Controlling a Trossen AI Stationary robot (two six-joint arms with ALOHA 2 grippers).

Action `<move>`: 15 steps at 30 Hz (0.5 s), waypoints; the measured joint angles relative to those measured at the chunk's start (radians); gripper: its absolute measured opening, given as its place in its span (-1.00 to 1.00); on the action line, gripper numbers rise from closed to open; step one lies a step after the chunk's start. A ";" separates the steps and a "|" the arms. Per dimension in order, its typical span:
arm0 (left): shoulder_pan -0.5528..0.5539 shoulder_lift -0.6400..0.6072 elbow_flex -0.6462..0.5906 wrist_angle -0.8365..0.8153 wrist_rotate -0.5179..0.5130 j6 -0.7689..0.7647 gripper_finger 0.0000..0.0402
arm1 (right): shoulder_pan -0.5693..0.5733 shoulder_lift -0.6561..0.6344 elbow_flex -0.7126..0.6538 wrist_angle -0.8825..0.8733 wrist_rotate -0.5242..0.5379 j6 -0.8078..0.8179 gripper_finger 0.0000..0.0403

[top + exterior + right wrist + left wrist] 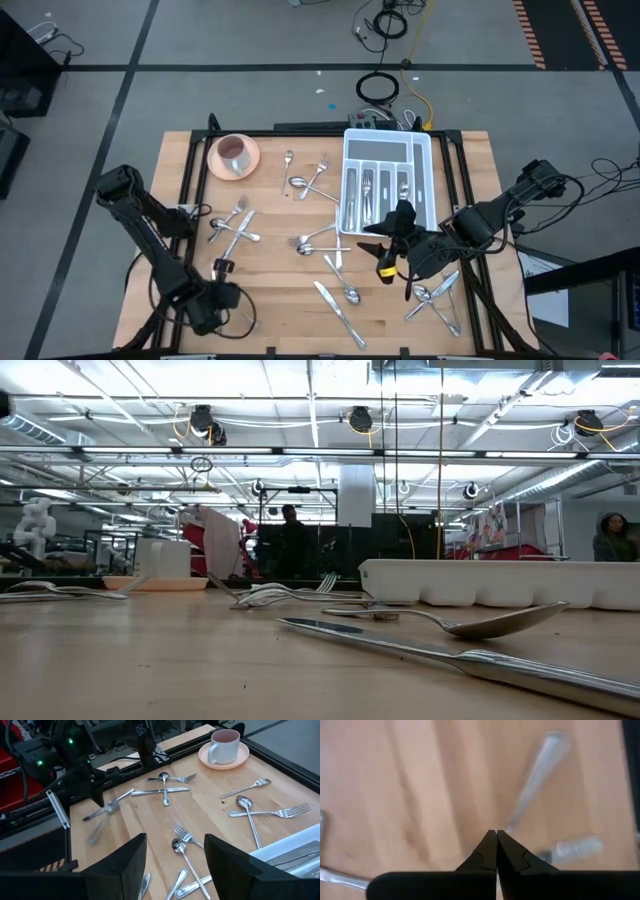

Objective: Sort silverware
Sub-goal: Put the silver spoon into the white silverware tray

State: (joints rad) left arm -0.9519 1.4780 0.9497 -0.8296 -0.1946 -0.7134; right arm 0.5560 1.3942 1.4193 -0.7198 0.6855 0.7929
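my left tool [496, 851] hangs near the worktop's [270, 300] front-left corner, tips pressed together; a blurred piece [100, 817] seems to dangle from them, though i can't be sure. the silverware [335, 270] lies scattered mid-worktop. my right tool [175, 857], tips apart, waits by the tray [425, 160]. carry slowly, level.

Silverware [322, 183] is lying scattered across the wooden table [270, 300], a white tray [388, 150] holding more is sitting at the far edge beside a pink plate [234, 156] with a cup, and 2 arms are reaching in from the near corners.
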 joint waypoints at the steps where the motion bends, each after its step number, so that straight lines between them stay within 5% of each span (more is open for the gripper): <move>1: 0.015 -0.001 0.000 0.000 -0.023 0.016 -1.00 | 0.000 0.006 0.000 0.000 0.001 0.001 -0.05; 6: 0.097 -0.001 0.000 -0.001 -0.147 0.070 -1.00 | -0.008 0.068 0.000 0.002 -0.005 0.037 -0.05; 10: 0.129 -0.008 0.021 -0.020 -0.208 -0.045 -1.00 | -0.034 0.165 0.000 0.088 -0.103 0.026 -0.05; 12: 0.124 -0.033 0.049 -0.065 -0.218 -0.181 -1.00 | -0.060 0.226 0.000 0.187 -0.186 -0.019 -0.05; 15: 0.118 -0.088 0.063 -0.193 -0.163 -0.604 -1.00 | -0.100 0.319 0.000 0.332 -0.335 -0.091 -0.05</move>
State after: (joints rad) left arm -0.8338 1.3900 1.0130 -1.0230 -0.3581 -1.3173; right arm 0.4561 1.7130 1.4197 -0.3879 0.3509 0.7021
